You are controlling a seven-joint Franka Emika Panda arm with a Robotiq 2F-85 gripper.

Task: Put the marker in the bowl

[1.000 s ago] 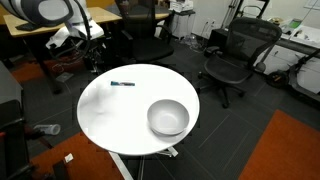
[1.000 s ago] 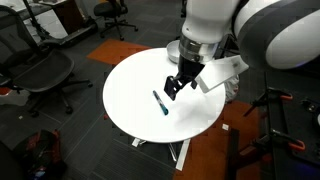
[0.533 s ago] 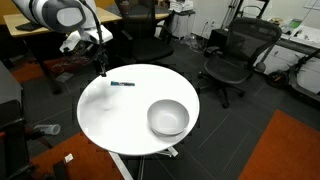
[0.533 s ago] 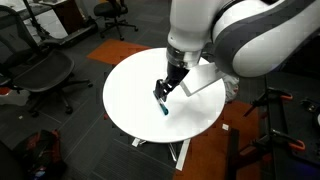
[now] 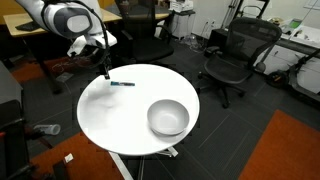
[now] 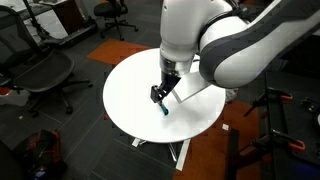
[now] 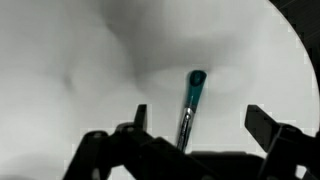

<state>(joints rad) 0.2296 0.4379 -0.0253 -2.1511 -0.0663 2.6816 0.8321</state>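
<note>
Round worktop [image 5: 110,115], one in number, with a smooth matte white surface on a white pedestal base. It carries two loose items. The bowl [image 5: 166,129], a single round grey-white vessel with a plain rim and a smooth, deep, empty hollow, sits toward one edge of the worktop and shows in only one of the exterior views. The marker [image 5: 122,84], also single, is a short thin stick lying flat on the opposite part of the worktop, well apart from the bowl. In the wrist view the marker [image 7: 187,112] shows a slim silvery-grey barrel ending in a rounded bluish-teal cap. The teal end also shows in an exterior view [image 6: 165,110]. The one arm, with glossy white rounded shells and dark joints, reaches down over the marker. Its gripper [image 6: 159,96] is black and angular and hangs close above the worktop. In the wrist view the gripper [image 7: 198,115] has its two dark jaws spread wide, one on each side of the marker, with clear white surface between each jaw and the barrel. Nothing is pinched. The gripper's soft grey shadow falls on the worktop around the marker. Around the worktop is a dark grey floor with an orange patch [image 5: 290,140], and black mesh-backed office chairs [image 5: 238,52] on castor bases.
</note>
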